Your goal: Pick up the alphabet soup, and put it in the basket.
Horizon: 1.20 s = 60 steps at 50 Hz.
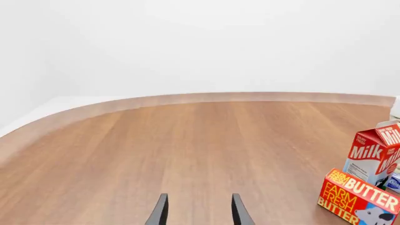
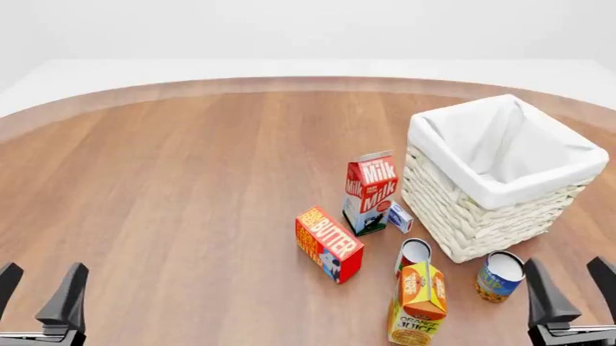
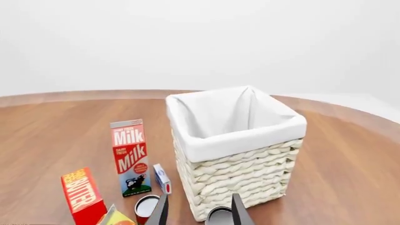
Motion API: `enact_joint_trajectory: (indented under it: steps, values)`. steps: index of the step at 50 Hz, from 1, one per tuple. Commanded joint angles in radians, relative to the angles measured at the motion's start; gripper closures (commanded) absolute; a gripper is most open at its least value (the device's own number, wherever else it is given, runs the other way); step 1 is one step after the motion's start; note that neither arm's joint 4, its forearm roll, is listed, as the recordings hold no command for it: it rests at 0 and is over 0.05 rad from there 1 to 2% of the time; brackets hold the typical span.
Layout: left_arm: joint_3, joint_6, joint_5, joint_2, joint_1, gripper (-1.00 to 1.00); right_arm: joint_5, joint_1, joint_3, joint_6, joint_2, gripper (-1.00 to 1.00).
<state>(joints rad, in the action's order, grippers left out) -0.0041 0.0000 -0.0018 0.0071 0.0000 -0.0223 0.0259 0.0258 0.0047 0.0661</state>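
The alphabet soup (image 2: 500, 275) is a short can with a blue and yellow-orange label and a silver lid, standing upright just in front of the basket (image 2: 500, 155). The basket is a large white wicker box with a white cloth lining. My right gripper (image 2: 575, 287) is open, low at the table's near right edge, a little to the right of the soup and apart from it. In the right wrist view the soup's lid (image 3: 218, 214) shows between the open fingers, with the basket (image 3: 237, 140) behind it. Far off at the near left, my left gripper (image 2: 37, 290) is open and holds nothing.
A milk carton (image 2: 371, 191), a small blue-and-white box (image 2: 399, 216), a butter box (image 2: 330, 244), a red-and-white can (image 2: 414, 254) and an orange juice carton (image 2: 417, 303) stand left of the basket and soup. The left wrist view shows the milk carton (image 1: 378, 152) and the butter box (image 1: 356, 197).
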Motion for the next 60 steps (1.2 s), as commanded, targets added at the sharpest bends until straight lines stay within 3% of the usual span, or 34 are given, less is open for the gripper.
enact_joint_trajectory:
  steps: [1, 13, 27, 46, 48, 53, 60]
  values:
    - [0.000, 0.000, 0.000, 0.000, 0.000, -1.00, 0.042, 0.017, 0.046, -0.018, 0.011, -1.00]
    - [0.000, 0.000, 0.000, 0.000, 0.000, -1.00, 0.168, 0.016, 0.092, -0.039, -0.035, -1.00]
    - [0.000, 0.000, 0.000, 0.000, 0.000, -1.00, 0.181, 0.017, 0.086, -0.065, 0.012, -1.00]
    - [0.000, 0.000, 0.000, 0.000, 0.000, -1.00, -0.008, -0.063, -0.025, -0.060, 0.178, -1.00]
    - [0.000, 0.000, 0.000, 0.000, 0.000, -1.00, -0.006, -0.077, -0.025, -0.076, 0.171, -1.00]
    - [0.000, 0.000, 0.000, 0.000, 0.000, -1.00, -0.003, -0.098, -0.026, -0.056, 0.177, -1.00]
    - [0.000, 0.000, 0.000, 0.000, 0.000, -1.00, -0.061, -0.120, -0.026, -0.056, 0.262, -1.00]
